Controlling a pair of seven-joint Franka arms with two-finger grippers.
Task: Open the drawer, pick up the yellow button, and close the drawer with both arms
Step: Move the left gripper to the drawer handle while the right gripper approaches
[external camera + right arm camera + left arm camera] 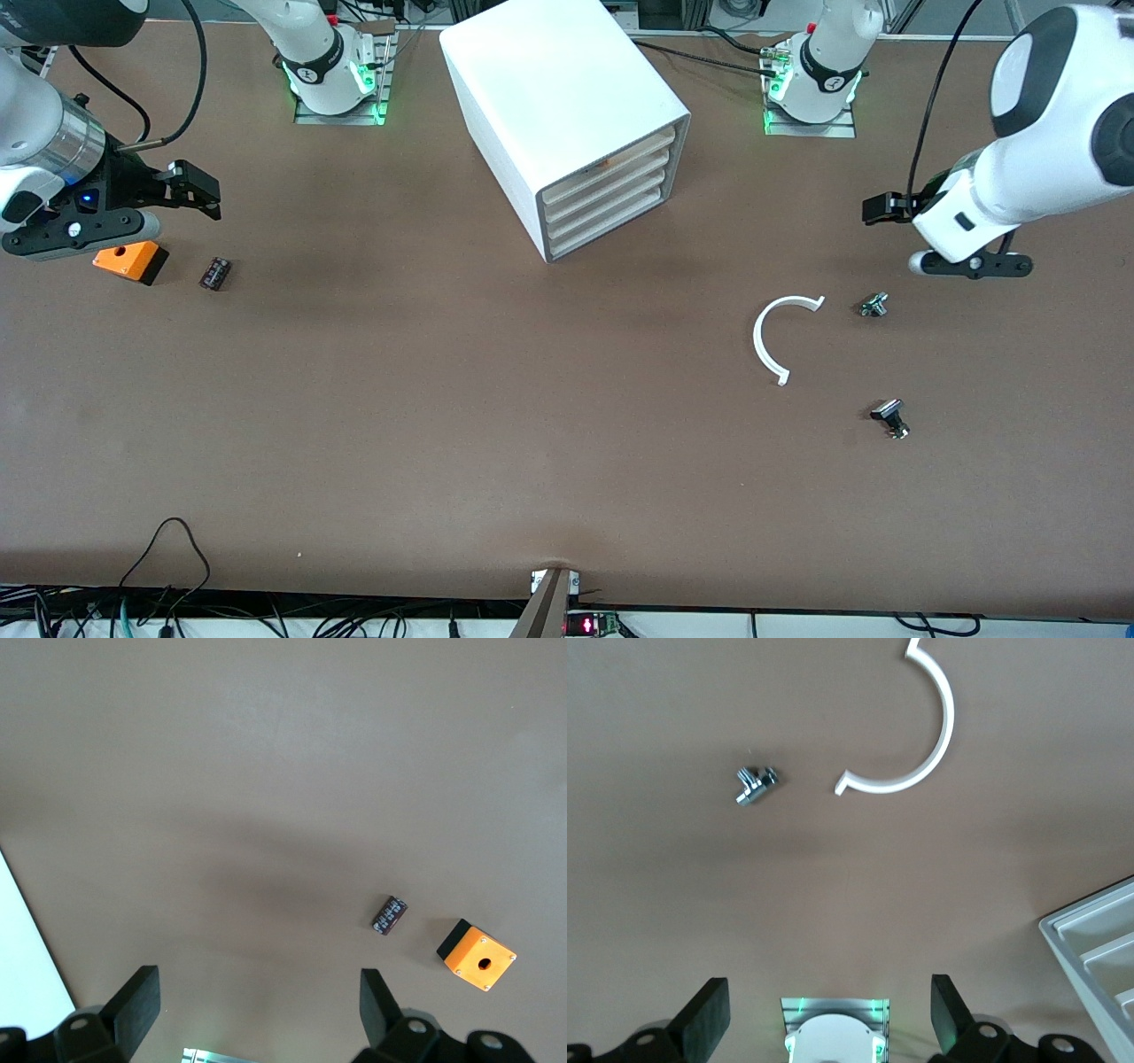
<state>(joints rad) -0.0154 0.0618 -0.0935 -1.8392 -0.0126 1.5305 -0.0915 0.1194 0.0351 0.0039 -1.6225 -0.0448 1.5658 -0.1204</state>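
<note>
Brown bench (443,425). White cabinet (567,115) at top centre of the front view, four drawers shut; top drawer (625,152) shows a faint orange speck at its front edge, possibly the button, cannot tell. Left gripper (886,209) hangs at right edge, fingers spread, empty. Right gripper (190,188) at upper left over the orange box (130,261), fingers spread, empty. White arc (784,337), small metal parts lower right. Step in hand: left gripper on the move towards the cabinet. Next: a gripper to the top drawer's front, pull.
</note>
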